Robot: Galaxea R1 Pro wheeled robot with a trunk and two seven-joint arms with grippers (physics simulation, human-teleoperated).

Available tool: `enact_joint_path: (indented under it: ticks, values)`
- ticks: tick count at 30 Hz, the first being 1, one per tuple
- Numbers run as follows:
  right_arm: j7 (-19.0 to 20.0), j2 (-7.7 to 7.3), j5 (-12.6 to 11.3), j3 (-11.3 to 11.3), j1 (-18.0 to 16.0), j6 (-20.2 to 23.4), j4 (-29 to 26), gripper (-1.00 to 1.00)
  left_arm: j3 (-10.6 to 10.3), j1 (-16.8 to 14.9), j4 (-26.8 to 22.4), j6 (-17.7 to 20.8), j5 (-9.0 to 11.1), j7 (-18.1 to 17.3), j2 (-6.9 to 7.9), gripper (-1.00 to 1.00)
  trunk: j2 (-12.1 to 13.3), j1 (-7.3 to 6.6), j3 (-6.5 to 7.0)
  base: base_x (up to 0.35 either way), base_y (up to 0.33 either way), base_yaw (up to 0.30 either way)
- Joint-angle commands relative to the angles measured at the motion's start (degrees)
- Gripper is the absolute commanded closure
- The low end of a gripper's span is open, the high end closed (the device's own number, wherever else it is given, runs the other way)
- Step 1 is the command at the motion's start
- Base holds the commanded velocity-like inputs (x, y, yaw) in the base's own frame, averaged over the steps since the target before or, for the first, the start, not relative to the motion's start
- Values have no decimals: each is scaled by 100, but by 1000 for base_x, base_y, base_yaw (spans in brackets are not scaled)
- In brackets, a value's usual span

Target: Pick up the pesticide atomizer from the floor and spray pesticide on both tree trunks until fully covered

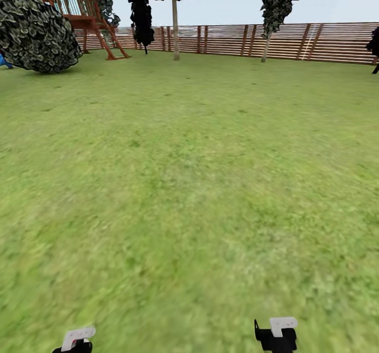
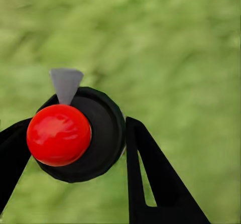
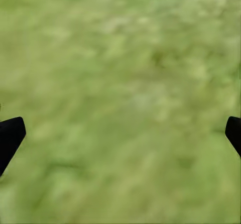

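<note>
The left gripper (image 2: 75,153) clamps the sprayer (image 2: 80,133), its red cap between the fingers. The right gripper (image 3: 120,133) hangs open over the lawn (image 1: 189,184). Two trees (image 1: 175,26) stand by the fence (image 1: 316,42).

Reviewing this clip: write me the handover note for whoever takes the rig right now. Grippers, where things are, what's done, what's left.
Left gripper: shut on the atomizer, red cap and grey nozzle showing, above grass.
Right gripper: open, nothing in it, over the lawn.
Trees: one pale trunk far ahead by the fence, a second to its right.
Done: atomizer picked up.
Left: drive to both trees and spray each trunk; no spray visible on them from here.
</note>
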Motion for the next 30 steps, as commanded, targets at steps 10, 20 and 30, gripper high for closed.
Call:
enact_joint_path:
  ticks: [10,20,30]
  values:
    - [-39,0,61,-28,-5,-17,9,-100,40,-3,7,-6,53,-58,0,100,-1,3,25,338,107,0]
    - [-39,0,61,-28,-5,-17,9,-100,40,-4,14,-6,53,-58,0,100,-1,3,115,338,102,0]
    - [-39,0,61,-28,-5,-17,9,-100,40,-3,16,-6,53,-62,0,100,-1,3,204,294,10,0]
